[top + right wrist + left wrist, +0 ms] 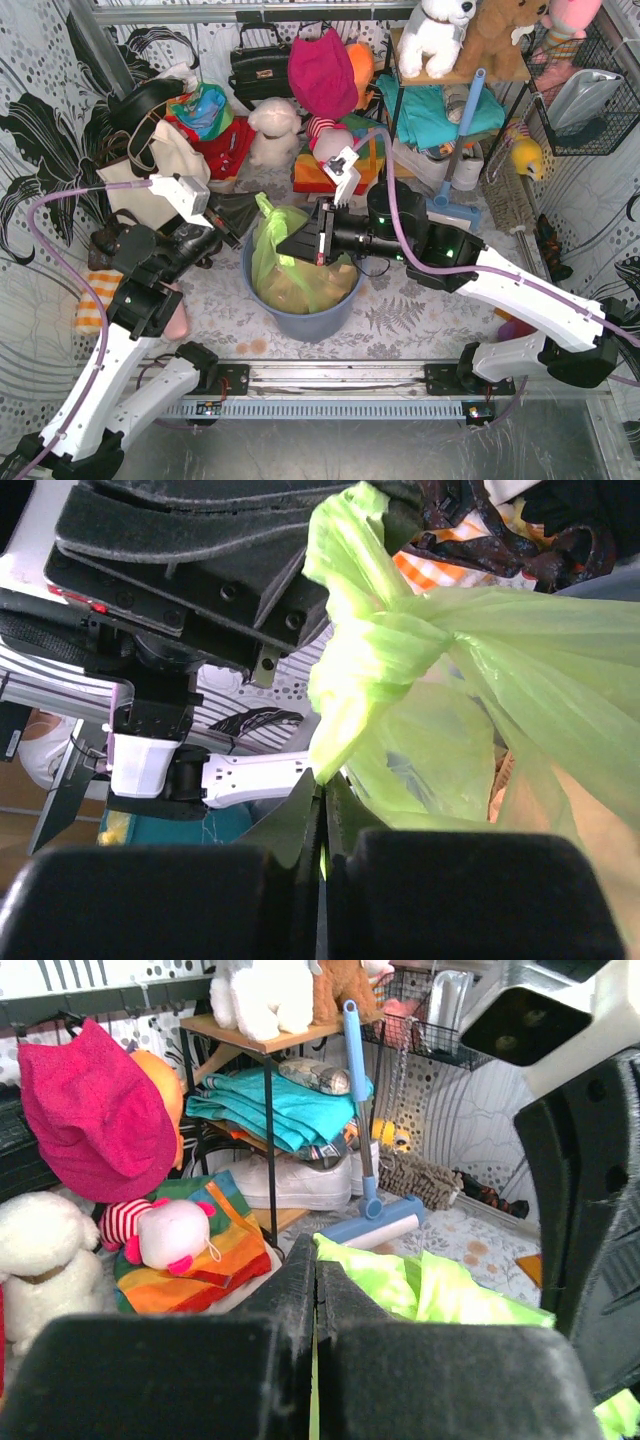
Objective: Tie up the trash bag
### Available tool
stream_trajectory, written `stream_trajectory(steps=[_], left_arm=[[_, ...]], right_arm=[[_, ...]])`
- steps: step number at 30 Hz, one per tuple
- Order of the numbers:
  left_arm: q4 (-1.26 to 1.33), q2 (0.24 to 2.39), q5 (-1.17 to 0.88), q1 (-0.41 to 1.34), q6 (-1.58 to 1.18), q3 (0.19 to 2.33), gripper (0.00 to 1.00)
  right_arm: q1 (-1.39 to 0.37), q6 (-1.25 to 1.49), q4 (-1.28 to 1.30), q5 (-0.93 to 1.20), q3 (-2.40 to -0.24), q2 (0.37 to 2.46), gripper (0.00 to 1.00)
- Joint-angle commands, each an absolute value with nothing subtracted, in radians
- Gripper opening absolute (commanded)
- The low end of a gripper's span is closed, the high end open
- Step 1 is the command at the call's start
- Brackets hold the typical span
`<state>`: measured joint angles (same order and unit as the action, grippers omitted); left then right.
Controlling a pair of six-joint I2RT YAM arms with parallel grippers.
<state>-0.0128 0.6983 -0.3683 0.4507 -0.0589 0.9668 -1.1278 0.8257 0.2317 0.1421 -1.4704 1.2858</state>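
The lime-green trash bag (272,245) sits in the round blue bin (300,318), with brown paper showing through it. Its top is gathered into a knot (392,645), with one tail sticking up. My left gripper (240,218) is at the bag's upper left and is shut on a strip of the green plastic (316,1260). My right gripper (305,243) reaches over the bin from the right and is shut on the tail hanging below the knot (322,792). In the left wrist view, green folds of the bag (450,1290) lie just beyond the fingers.
The back is crowded with a cream tote (170,160), a black handbag (262,65), plush toys (275,130), a shelf of folded cloth (435,105) and a blue-handled roller (455,170). A wire basket (585,95) hangs at the right. A rail (330,378) runs along the near edge.
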Motion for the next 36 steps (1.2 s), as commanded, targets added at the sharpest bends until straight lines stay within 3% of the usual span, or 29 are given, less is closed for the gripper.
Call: stream_trajectory(steps=[1, 6, 17, 26, 27, 28, 30, 36], left_arm=[[0.014, 0.717, -0.285, 0.449, -0.055, 1.024, 0.0], [-0.02, 0.759, -0.16, 0.449, -0.051, 1.035, 0.0], [-0.191, 0.876, 0.132, 0.448, -0.138, 1.048, 0.0], [-0.359, 0.978, 0.224, 0.437, -0.194, 1.207, 0.0], [-0.367, 0.975, 0.211, 0.436, -0.204, 1.219, 0.1], [-0.377, 0.97, 0.199, 0.435, -0.213, 1.233, 0.27], [-0.419, 0.964, 0.179, 0.435, -0.235, 1.274, 0.42], [-0.586, 0.95, 0.103, 0.434, -0.33, 1.417, 0.66]], right_arm=[[-1.129, 0.778, 0.319, 0.119, -1.582, 1.271, 0.0], [-1.13, 0.745, 0.498, 0.102, -1.63, 1.228, 0.0], [-1.13, 0.849, 0.618, 0.149, -1.292, 1.051, 0.0], [-1.129, 0.811, 0.604, 0.175, -1.342, 1.065, 0.0], [-1.129, 0.81, 0.589, 0.181, -1.341, 1.065, 0.0], [-1.131, 0.81, 0.576, 0.182, -1.34, 1.065, 0.0], [-1.129, 0.811, 0.559, 0.178, -1.336, 1.062, 0.0], [-1.131, 0.806, 0.53, 0.162, -1.331, 1.062, 0.0]])
